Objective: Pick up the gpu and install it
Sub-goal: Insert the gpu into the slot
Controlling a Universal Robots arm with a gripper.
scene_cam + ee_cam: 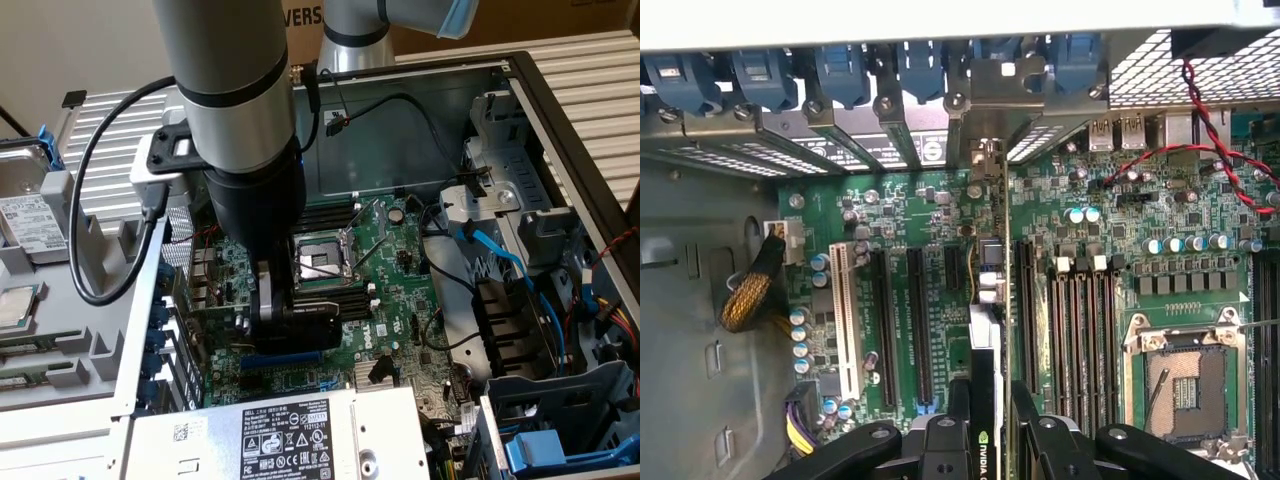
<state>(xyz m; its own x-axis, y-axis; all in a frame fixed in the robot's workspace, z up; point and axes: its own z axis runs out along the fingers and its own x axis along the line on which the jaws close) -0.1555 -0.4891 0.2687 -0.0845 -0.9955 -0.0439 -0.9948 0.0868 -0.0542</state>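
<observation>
The arm (pixel 235 80) reaches down into the open case (pixel 420 110), and the gripper (pixel 282 300) is closed on the gpu (pixel 315 312) — its fingers (pixel 955 420) press the card's two flat sides, with only the card's thickness between them. The gpu stands on edge, low over the board (pixel 400 250), a little to the exterior view's left of the case's middle and close to the near side of the socket (pixel 318 262). In the wrist view the gripper (pixel 988 400) holds the gpu (pixel 985 340) edge-on, running parallel to the long black slots (pixel 917 320) on either side of it, and one end of the card points toward the row of blue clips (pixel 845 70) on the case wall. Whether the card's lower edge is seated in a slot cannot be told. The memory slots (pixel 1080 330) lie between the card and the socket (pixel 1185 380). A power supply (pixel 290 435) sits at the near edge of the case, just beyond the card's near end, and blue cables (pixel 510 270) run through the bay on the exterior view's right — well apart from the gripper.
</observation>
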